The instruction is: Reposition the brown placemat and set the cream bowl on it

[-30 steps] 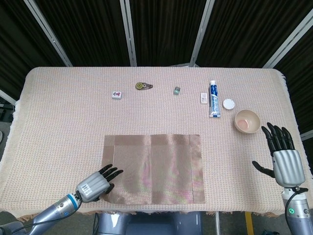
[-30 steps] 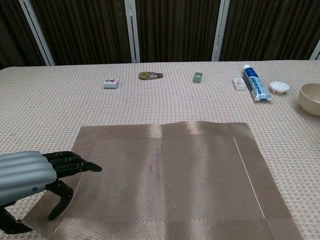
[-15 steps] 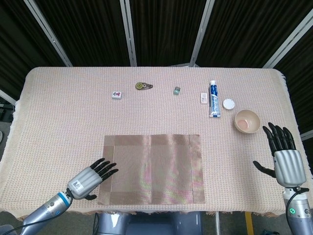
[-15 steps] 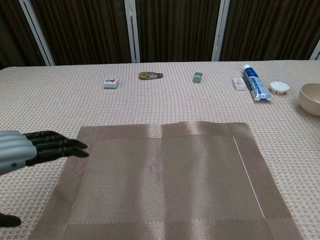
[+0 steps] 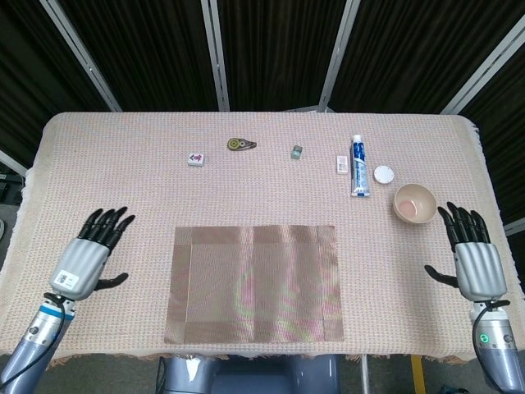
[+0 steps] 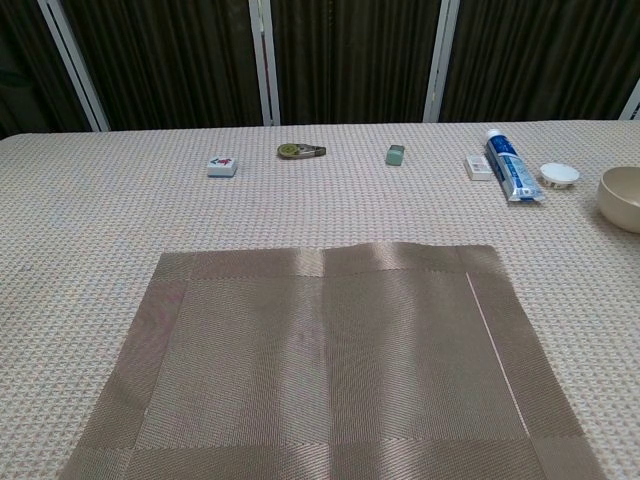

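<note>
Head view: the brown placemat (image 5: 254, 283) lies flat at the table's (image 5: 123, 180) near edge, long axis parallel to that edge, centred. The cream bowl (image 5: 414, 203) stands upright near the right edge, mouth up, off the mat. Left hand (image 5: 86, 258) and right hand (image 5: 473, 258) hover with fingers spread, holding nothing, each well apart from the mat.

Chest view: placemat (image 6: 330, 360) fills the near foreground; bowl (image 6: 622, 198) at the right edge, beside a toothpaste tube (image 6: 510, 165). Neither hand shows.
</note>
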You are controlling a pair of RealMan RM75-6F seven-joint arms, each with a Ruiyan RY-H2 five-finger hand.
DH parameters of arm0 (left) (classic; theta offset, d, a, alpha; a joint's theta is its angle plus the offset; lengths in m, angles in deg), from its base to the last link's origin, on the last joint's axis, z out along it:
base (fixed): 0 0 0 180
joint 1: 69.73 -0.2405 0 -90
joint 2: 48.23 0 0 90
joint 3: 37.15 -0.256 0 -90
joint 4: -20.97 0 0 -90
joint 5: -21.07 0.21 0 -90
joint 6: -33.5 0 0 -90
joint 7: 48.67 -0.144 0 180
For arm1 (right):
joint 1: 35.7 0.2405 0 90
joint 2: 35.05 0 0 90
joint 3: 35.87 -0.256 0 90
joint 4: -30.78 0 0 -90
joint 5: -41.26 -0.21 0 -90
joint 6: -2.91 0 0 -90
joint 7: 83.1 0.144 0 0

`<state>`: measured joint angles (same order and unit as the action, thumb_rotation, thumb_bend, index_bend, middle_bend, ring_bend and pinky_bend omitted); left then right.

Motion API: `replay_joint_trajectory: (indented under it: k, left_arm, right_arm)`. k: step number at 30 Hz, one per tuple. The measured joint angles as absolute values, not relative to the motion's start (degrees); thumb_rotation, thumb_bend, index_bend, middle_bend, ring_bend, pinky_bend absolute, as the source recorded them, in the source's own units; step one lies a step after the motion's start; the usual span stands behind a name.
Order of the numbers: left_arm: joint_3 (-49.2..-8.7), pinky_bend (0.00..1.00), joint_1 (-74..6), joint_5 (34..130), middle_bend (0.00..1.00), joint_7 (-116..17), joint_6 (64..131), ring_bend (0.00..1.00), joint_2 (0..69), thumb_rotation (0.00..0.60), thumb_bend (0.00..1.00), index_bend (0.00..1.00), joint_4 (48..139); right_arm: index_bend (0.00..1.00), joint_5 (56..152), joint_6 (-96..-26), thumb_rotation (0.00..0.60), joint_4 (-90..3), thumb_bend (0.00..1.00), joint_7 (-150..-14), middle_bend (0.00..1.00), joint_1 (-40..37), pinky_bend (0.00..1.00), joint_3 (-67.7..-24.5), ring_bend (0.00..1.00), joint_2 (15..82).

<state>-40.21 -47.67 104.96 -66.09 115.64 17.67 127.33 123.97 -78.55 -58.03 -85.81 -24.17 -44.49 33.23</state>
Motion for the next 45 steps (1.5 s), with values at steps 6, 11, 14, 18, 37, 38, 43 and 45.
replay_joint_trajectory:
  k: [6,11,14,18,37,38,43,45]
  left_arm:
    - [-35.7,0.00,-51.4,100.0,0.00,-69.6,122.3,0.00,19.8,0.600,0.00,0.00,126.4]
    - [-34.0,0.00,-52.8,97.9,0.00,-69.9,122.8,0.00,19.9,0.600,0.00,0.00,125.5]
    - [-33.5,0.00,-52.9,97.4,0.00,-69.7,122.1,0.00,19.8,0.600,0.00,0.00,124.9]
    - [-33.2,0.00,-53.0,96.7,0.00,-69.5,121.3,0.00,19.7,0.600,0.00,0.00,124.8]
    - [-31.9,0.00,-53.1,96.2,0.00,-68.9,119.3,0.00,19.8,0.600,0.00,0.00,124.1]
    - [-31.9,0.00,-53.1,96.2,0.00,-68.9,119.3,0.00,19.8,0.600,0.00,0.00,124.1]
    - [-31.7,0.00,-53.3,96.2,0.00,-68.9,119.1,0.00,19.8,0.600,0.00,0.00,124.1]
    - [-31.6,0.00,-53.4,96.2,0.00,-69.0,119.2,0.00,19.8,0.600,0.00,0.00,124.1]
  right_arm:
    - [0.17,120.7,-70.2,0.600,-56.0,0.00,-86.1,0.00,-20.0,0.00,-45.8,0.00,33.2]
    - [0.21,115.5,-60.8,0.600,-51.4,0.00,-87.7,0.00,-15.5,0.00,-47.1,0.00,34.3]
    - [0.24,112.0,-55.4,0.600,-46.2,0.00,-89.1,0.00,-12.6,0.00,-47.7,0.00,36.2]
    - [0.27,107.9,-49.4,0.600,-38.0,0.00,-90.5,0.00,-9.1,0.00,-48.4,0.00,40.0]
    - [0.57,107.0,-43.6,0.600,-14.2,0.23,-91.8,0.00,-2.9,0.00,-47.0,0.00,54.3]
    - [0.58,107.2,-43.4,0.600,-13.4,0.25,-91.4,0.00,-2.7,0.00,-46.9,0.00,54.8]
    - [0.64,108.6,-42.7,0.600,-9.9,0.35,-88.9,0.00,-1.9,0.00,-46.5,0.00,56.9]
    - [0.65,109.3,-42.7,0.600,-8.9,0.36,-88.0,0.00,-1.7,0.00,-46.2,0.00,57.5]
